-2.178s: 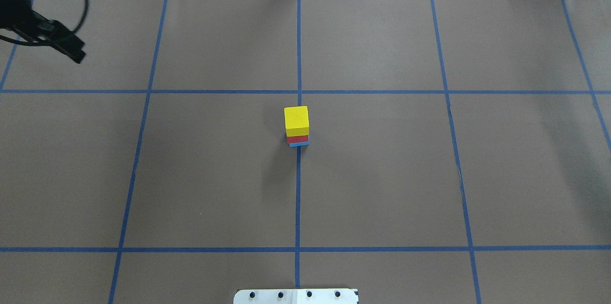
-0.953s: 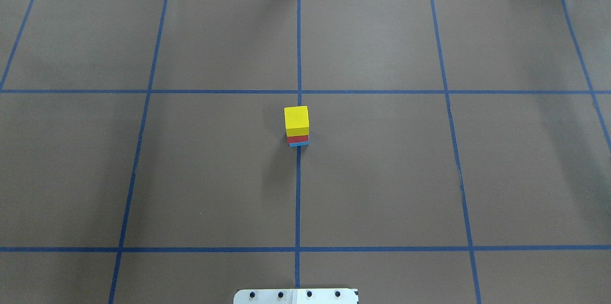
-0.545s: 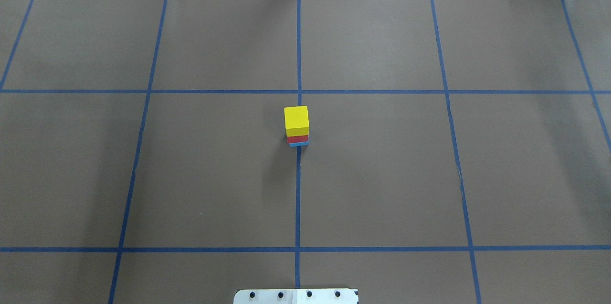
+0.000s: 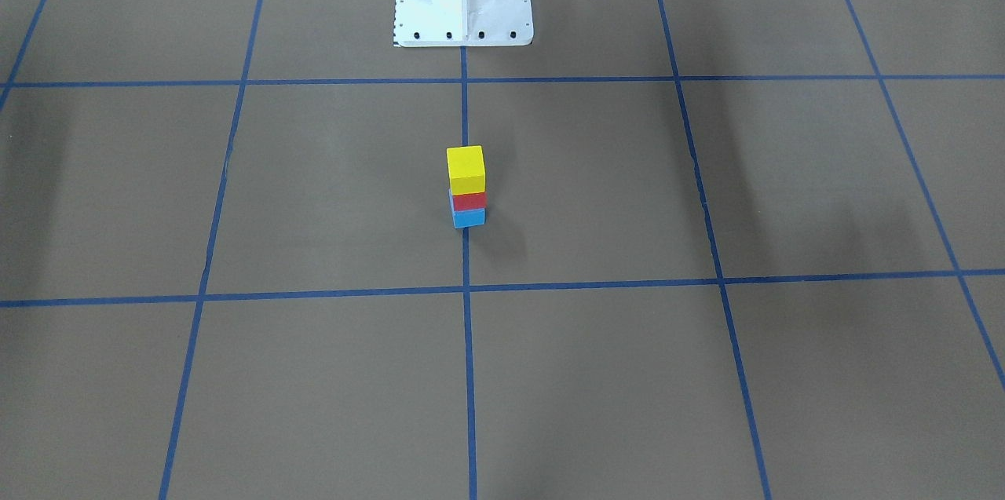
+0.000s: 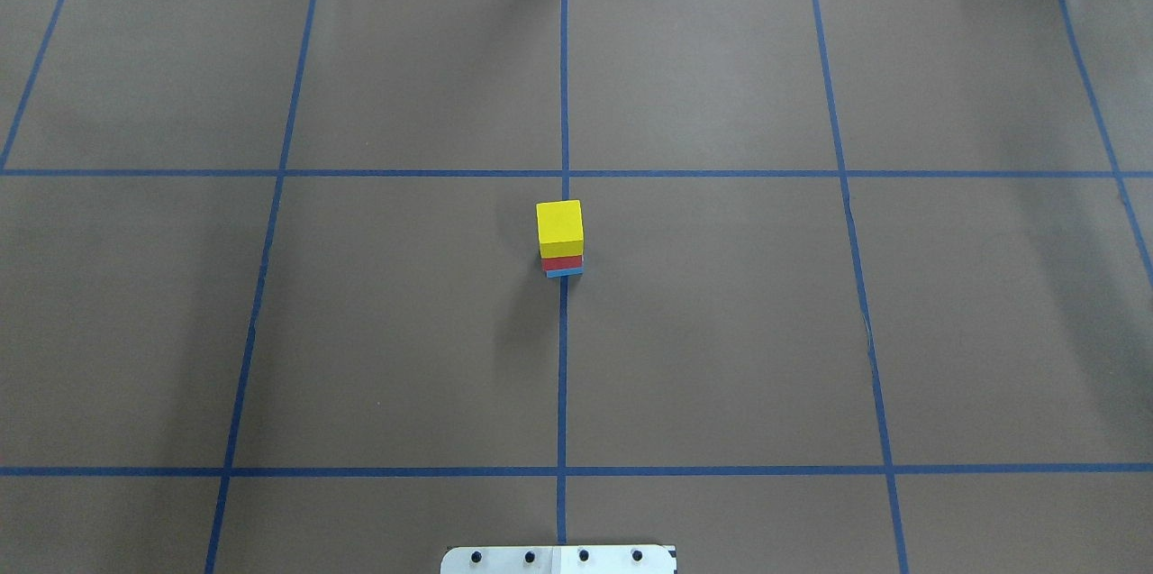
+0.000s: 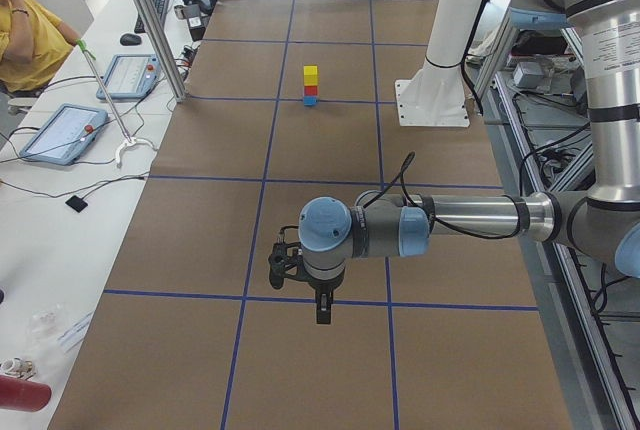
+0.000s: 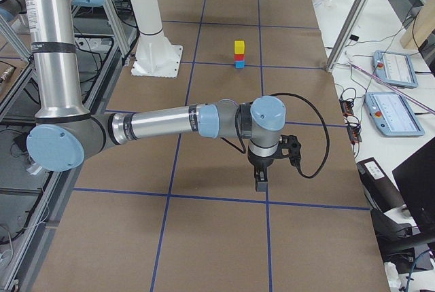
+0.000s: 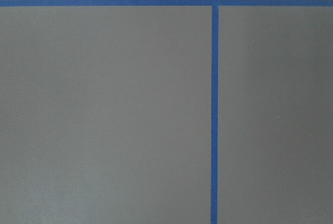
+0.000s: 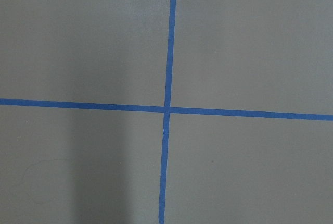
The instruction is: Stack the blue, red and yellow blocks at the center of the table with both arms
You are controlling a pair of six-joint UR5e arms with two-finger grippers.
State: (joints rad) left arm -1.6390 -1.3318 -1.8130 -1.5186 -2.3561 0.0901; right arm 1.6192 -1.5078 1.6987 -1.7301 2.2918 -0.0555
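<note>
The yellow block (image 5: 559,223), red block (image 5: 563,262) and blue block (image 4: 469,217) stand stacked, so the left hand (image 6: 322,308) and right hand (image 7: 261,182) (can't tell if open) must not bump them.

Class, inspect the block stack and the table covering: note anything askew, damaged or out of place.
Nothing serious. The yellow block sits slightly offset over the red block and blue block; all three stand upright.

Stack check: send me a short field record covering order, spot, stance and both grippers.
order: blue block bottom, red block middle, yellow block top
spot: on table centre tape line
stance: upright, nothing touching it
left gripper: far from the blocks, above bare table; open or shut unclear
right gripper: likewise
</note>
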